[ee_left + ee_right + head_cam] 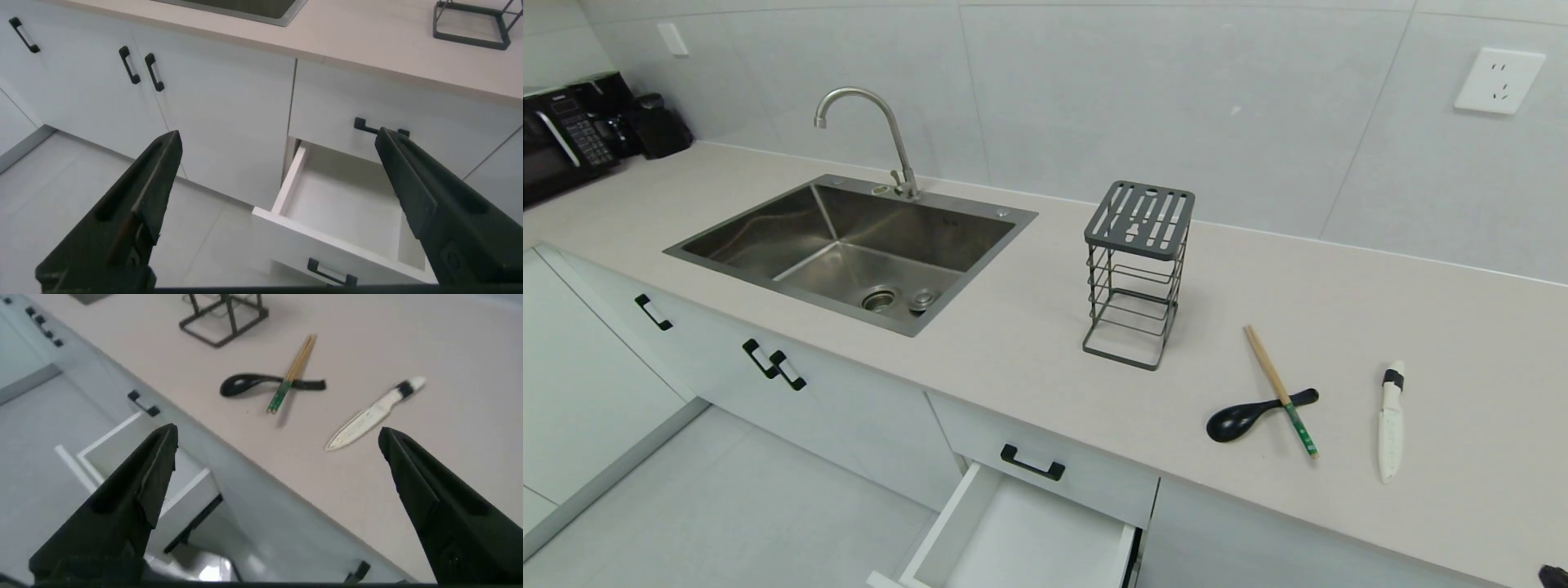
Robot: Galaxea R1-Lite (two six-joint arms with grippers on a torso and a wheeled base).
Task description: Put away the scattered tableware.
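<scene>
On the beige counter (1029, 327) lie a black spoon (1245, 415), a pair of wooden chopsticks (1278, 388) with green tips resting across its handle, and a white knife (1391, 420) with a black band to their right. A grey wire utensil rack (1137, 273) stands behind them. The right wrist view has the spoon (249, 384), chopsticks (291, 371), knife (372, 415) and rack (225, 314) beyond my open right gripper (282, 506), which hovers off the counter's front edge. My left gripper (282, 208) is open above the pulled-out white drawer (343, 216).
A steel sink (849, 249) with a tap (870, 131) is set in the counter at the left. A black microwave (564, 135) sits at the far left. The open drawer (1013, 539) juts out under the counter. A wall socket (1499, 79) is at the upper right.
</scene>
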